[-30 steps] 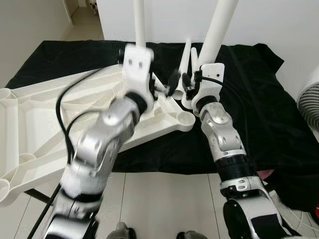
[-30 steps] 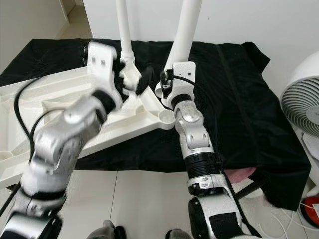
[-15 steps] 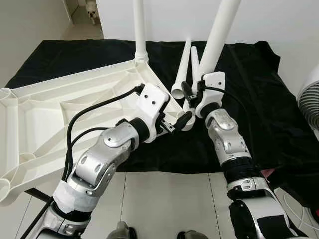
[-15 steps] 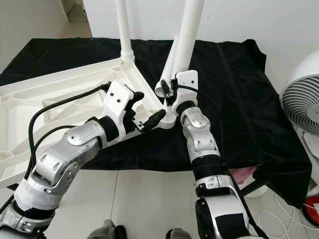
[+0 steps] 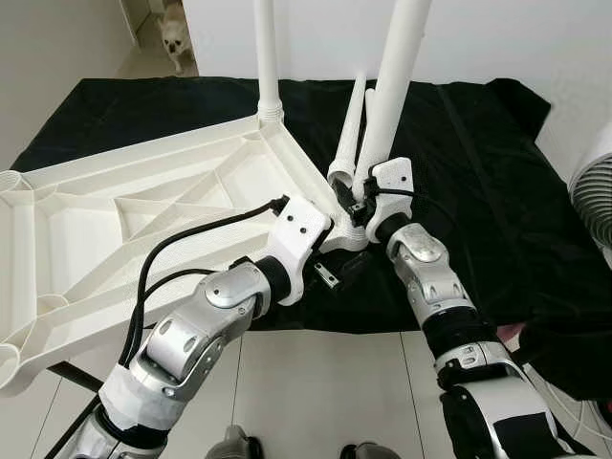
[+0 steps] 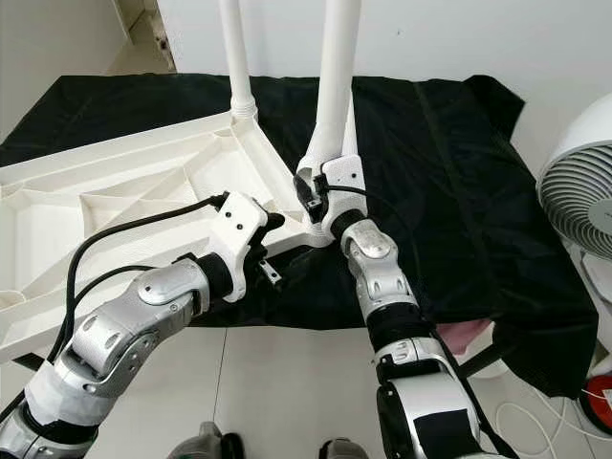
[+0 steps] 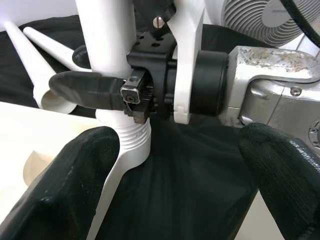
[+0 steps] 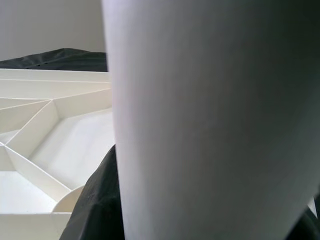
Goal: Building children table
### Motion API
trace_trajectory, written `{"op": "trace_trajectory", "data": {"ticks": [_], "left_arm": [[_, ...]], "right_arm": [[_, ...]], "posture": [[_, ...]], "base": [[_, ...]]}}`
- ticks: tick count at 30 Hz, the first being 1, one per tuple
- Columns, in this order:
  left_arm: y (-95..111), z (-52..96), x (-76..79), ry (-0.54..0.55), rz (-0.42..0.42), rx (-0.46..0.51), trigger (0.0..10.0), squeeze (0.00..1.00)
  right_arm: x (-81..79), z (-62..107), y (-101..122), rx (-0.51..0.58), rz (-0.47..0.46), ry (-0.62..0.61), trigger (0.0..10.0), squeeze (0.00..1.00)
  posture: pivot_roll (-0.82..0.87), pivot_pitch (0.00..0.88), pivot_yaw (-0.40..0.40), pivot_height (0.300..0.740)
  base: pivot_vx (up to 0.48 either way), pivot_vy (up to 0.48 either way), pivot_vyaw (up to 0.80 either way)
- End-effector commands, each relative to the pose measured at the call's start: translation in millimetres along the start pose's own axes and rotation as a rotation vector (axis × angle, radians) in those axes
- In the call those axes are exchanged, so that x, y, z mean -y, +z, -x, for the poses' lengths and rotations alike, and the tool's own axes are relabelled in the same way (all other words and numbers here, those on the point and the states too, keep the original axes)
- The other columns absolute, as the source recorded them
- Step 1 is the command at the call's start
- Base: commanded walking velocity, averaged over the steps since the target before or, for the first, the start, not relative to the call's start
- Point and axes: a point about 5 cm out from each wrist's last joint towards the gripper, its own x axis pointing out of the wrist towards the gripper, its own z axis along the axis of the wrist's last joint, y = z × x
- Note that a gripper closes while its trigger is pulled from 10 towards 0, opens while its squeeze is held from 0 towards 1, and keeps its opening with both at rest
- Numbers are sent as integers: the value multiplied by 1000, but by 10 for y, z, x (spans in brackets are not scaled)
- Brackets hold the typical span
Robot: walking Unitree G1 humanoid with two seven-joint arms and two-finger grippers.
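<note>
The upturned white tabletop (image 5: pixel 143 210) lies ribbed side up on the black cloth (image 5: pixel 497 191) that covers the worktop, its left part overhanging the near edge. One leg (image 5: pixel 266 57) stands already seated in the far corner socket. Coming across, the left gripper (image 5: pixel 330 271) hovers just below the near right corner of the tabletop, jaws spread and holding nothing; its wrist view looks between its two black fingers (image 7: pixel 75 175) at the ribbed collar of the corner socket (image 7: pixel 131 145). Next, the right gripper (image 6: pixel 311 199) has its jaws pinching a second leg (image 5: pixel 392 86) low on its shaft, the leg's foot resting at or in that socket and the shaft leaning slightly. I cannot tell whether it is fully home. Two spare legs (image 5: pixel 352 124) lie on the cloth just behind. To the far right stands a white fan (image 6: pixel 579 206), and a small dog (image 5: pixel 174 38) is in the doorway at the back. The main risk, as I judge it, is the leg going in crooked: being held so low, its long free top could sway and the foot bind or jump out of the socket. Pushing down on the corner could also rock the overhanging tabletop or slide it on the cloth unless the left gripper steadies it. The two grippers are close together, so a careless closing move could knock the right fingers.
</note>
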Motion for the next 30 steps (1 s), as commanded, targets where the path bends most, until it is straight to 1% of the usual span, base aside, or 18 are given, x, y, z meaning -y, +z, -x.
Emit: {"op": "trace_trajectory", "data": {"ticks": [1,6,9,15,17,21,30], "left_arm": [[-2,20,99,-176,0,-5,10000,0],[7,23,118,-177,-2,-1,10000,0],[18,30,136,-172,2,5,10000,0],[33,28,137,-170,3,8,10000,0],[46,23,137,-168,2,10,10000,0],[54,20,141,-170,2,12,10000,0],[69,19,144,-171,0,14,10000,0]], "right_arm": [[-59,-5,-11,7,10,31,10000,0],[-73,3,-31,6,22,51,10000,0],[-16,22,-73,3,28,55,10000,0],[26,31,-95,-4,36,46,10000,0],[81,35,-109,-9,19,21,10000,0],[127,37,-125,-18,14,4,10000,0],[141,51,-160,-30,41,38,10000,0]], "posture": [[-40,72,56,740],[-37,74,55,740],[-37,78,55,740],[-37,78,55,740],[-41,80,55,740],[-42,80,57,740],[-38,90,60,740]], "base": [[0,0,0],[0,0,0],[0,0,0],[0,0,0],[0,0,0],[0,0,0],[0,0,0]]}}
